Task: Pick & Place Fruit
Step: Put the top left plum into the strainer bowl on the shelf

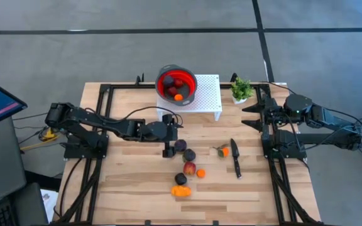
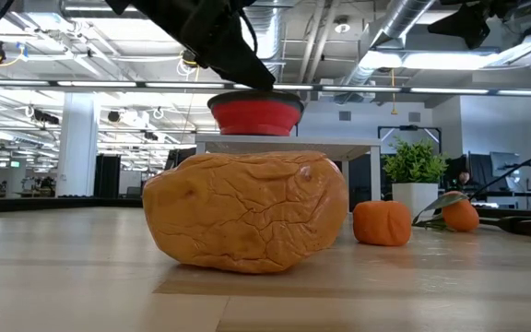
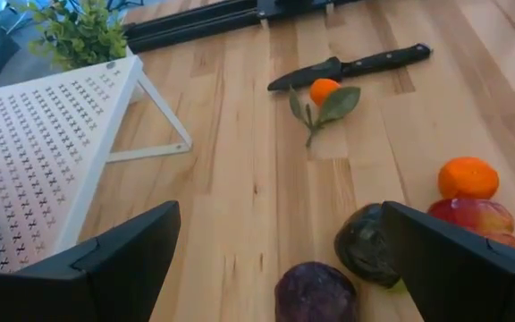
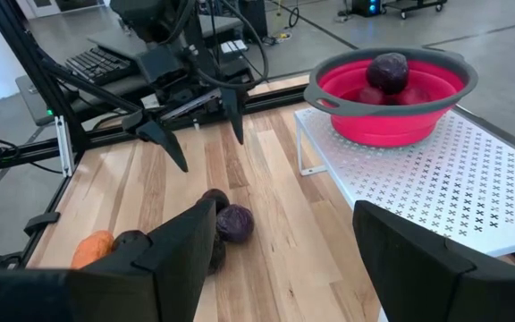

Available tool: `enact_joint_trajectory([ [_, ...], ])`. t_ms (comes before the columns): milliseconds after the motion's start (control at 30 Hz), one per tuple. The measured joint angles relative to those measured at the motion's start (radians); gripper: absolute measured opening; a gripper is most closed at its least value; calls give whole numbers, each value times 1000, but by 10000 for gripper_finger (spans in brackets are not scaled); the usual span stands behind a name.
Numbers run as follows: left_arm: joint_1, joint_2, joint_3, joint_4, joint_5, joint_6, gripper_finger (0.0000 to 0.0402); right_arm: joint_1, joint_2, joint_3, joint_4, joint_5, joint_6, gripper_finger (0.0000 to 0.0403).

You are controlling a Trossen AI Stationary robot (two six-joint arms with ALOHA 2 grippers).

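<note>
My left gripper is open and hovers above the table beside a cluster of fruit. A dark purple plum lies on the wood between its fingers, untouched. Close by lie a second plum, a red-yellow ball, a small orange, a third plum and the larger orange piece. A leafed small orange sits farther right. The red bowl holds plums, red fruit and an orange. My right gripper waits open at the table's right side.
The bowl stands on a white perforated rack at the far middle, with a small potted plant to its right. A black-handled knife lies right of the fruit. Bare wood stretches across the near left of the table.
</note>
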Motion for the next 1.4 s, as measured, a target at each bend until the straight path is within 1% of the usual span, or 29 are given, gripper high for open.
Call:
enact_joint_trajectory([
  [100,0,0,0,-55,3,-1,379,0,0,0,0,0,0,260],
  [167,0,0,0,-95,25,-12,379,0,0,0,0,0,0,260],
  [333,0,0,0,-121,136,-88,379,0,0,0,0,0,0,260],
  [433,-1,0,0,-125,166,-131,379,0,0,0,0,0,0,260],
  [567,0,-1,-21,-131,179,-158,379,0,0,0,0,0,0,260],
  [833,3,-1,-129,-127,188,-180,379,0,0,0,0,0,0,260],
  [1067,3,15,-169,-101,188,-195,379,0,0,0,0,0,0,260],
  [1167,3,55,-177,-45,194,-195,379,0,0,0,0,0,0,260],
  [1300,3,121,-179,-13,236,-195,379,0,0,0,1,0,0,260],
  [1400,7,148,-179,12,244,-195,379,0,0,0,2,0,0,260],
])
